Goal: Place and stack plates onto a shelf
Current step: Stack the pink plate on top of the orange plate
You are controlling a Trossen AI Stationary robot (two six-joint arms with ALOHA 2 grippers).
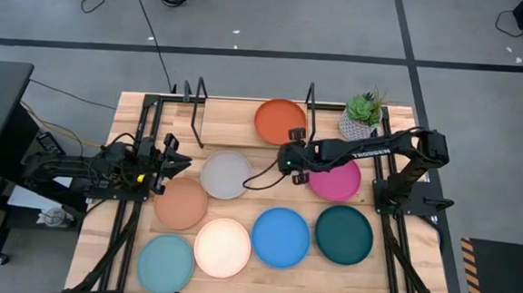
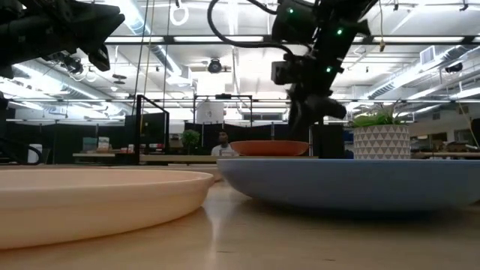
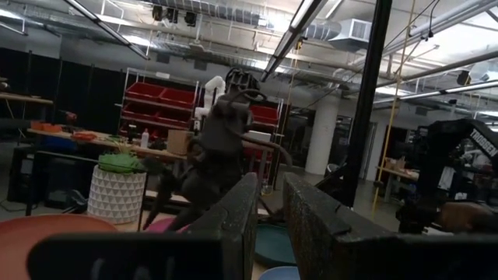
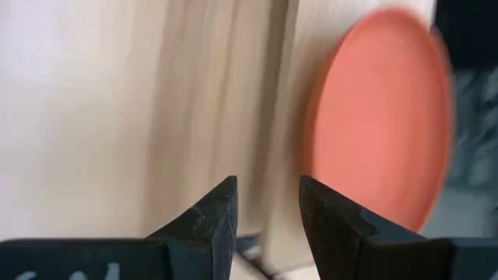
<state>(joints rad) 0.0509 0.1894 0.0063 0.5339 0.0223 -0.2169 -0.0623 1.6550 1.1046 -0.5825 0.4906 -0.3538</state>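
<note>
Wooden tabletop [image 1: 245, 118] bears shelf [image 1: 218, 118], orange plate [image 1: 279, 120].

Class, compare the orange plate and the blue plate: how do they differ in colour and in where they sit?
The orange plate lies on the shelf; the blue plate lies on the table. The orange one is alone at the far side near the potted plant; the blue sits in a row between cream and dark teal plates. Both are round, shallow, flat-lying.

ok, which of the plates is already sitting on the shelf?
The round matte orange plate: it alone rests on the light-wood shelf with black wire end frames; the other seven lie on the tabletop.
</note>
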